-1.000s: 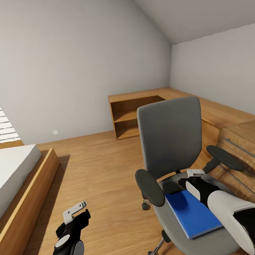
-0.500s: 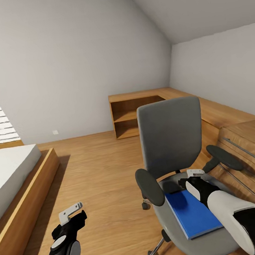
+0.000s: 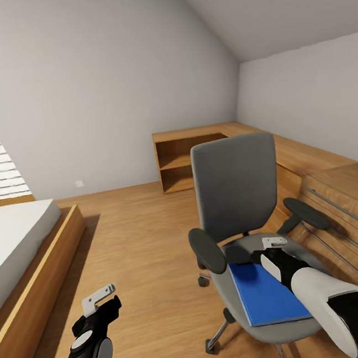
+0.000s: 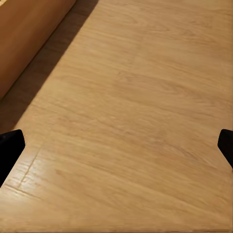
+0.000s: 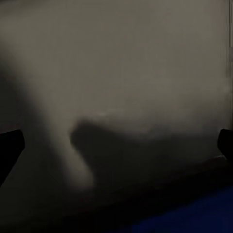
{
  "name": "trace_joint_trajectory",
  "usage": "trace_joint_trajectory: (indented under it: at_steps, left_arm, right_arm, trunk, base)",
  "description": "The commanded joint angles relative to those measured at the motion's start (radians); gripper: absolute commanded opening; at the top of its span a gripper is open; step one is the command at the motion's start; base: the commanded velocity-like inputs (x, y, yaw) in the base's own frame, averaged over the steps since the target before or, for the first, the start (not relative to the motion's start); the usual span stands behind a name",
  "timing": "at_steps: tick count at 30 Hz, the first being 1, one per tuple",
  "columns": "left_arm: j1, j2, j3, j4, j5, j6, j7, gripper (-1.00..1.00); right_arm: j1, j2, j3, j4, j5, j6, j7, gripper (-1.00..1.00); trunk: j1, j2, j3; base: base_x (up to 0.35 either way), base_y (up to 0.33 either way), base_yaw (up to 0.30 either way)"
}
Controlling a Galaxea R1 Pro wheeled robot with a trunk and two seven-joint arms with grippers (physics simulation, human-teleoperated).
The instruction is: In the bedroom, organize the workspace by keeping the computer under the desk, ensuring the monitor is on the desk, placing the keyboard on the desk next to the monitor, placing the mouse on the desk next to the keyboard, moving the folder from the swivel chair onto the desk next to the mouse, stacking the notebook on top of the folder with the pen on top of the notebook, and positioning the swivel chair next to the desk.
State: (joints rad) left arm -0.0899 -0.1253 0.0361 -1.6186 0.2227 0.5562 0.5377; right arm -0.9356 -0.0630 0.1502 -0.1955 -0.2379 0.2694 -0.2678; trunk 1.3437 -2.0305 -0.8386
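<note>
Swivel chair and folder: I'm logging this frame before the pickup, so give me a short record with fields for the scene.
room: bedroom with wooden floor, bed at left, wooden shelf unit against the far wall
swivel chair: grey, facing the robot, beside the wooden cabinet
folder: blue, lying flat on the chair seat
right gripper: over the seat at the folder's far end, fingers spread, holding nothing
left gripper: low over bare floor, open, empty
</note>
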Motion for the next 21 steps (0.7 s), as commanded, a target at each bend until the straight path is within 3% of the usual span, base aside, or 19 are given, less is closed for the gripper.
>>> trace_joint_trajectory:
  at_steps: [1, 15, 21]
  left_arm:
    - [-0.001, 0.000, 0.000, -0.001, 0.010, 0.002, 0.007, 1.00]
    - [-0.001, -0.002, -0.001, -0.001, 0.010, 0.004, 0.007, 1.00]
    - [-0.001, -0.002, 0.000, -0.001, 0.010, 0.004, 0.007, 1.00]
  right_arm:
    - [0.000, 0.000, 0.009, -0.002, -0.009, 0.005, -0.005, 1.00]
    - [0.000, 0.000, 0.009, -0.002, -0.009, 0.001, -0.007, 1.00]
    - [0.001, 0.000, 0.008, -0.002, -0.009, 0.001, -0.006, 1.00]
  trunk:
    - [-0.001, 0.000, -0.001]
    - [-0.001, 0.000, -0.001]
    - [-0.001, 0.000, -0.001]
  base:
    - [-0.255, 0.000, 0.000]
    - [-0.165, 0.000, 0.000]
    - [-0.035, 0.000, 0.000]
